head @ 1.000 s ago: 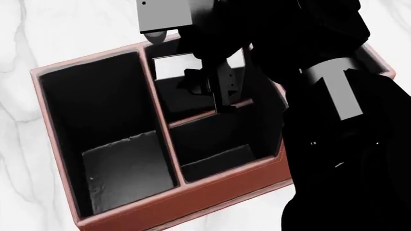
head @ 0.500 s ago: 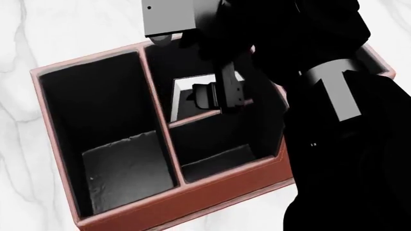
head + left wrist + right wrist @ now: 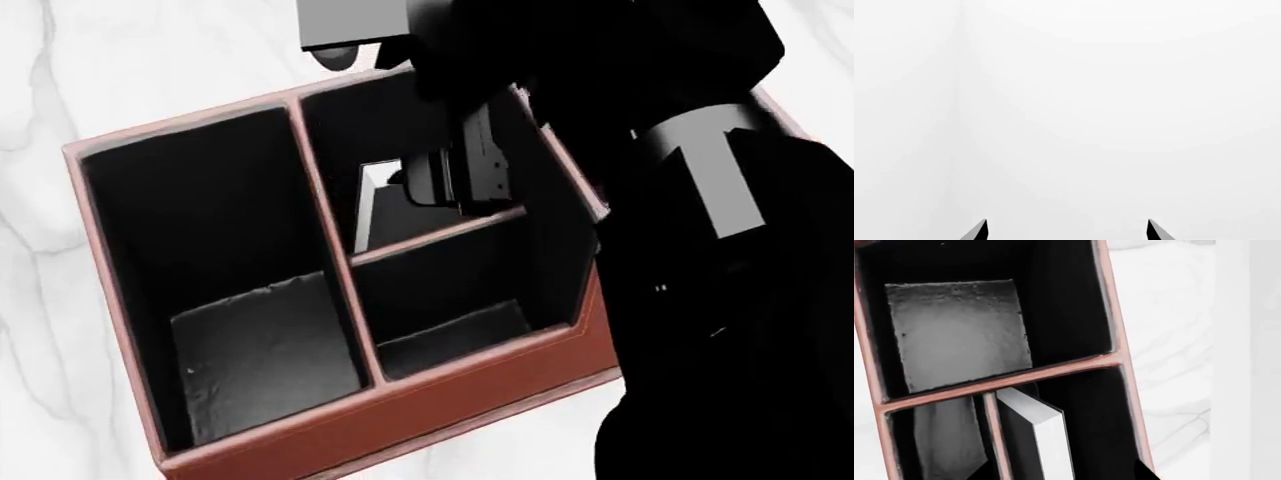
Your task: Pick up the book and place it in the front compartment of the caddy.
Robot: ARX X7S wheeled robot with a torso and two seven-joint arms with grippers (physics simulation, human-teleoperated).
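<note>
Here the right tool (image 3: 447, 185) hangs inside the caddy (image 3: 441, 415), its jaws open around the book (image 3: 378, 205), which stands upright with its white page edge showing. The book sits down in the front compartment (image 3: 400, 150), the far cell behind a thin partition, close to the wall shared with the long left cell. The left tool (image 3: 1067, 231) shows two tips spread wide over bare white counter (image 3: 134, 70), holding nothing.
</note>
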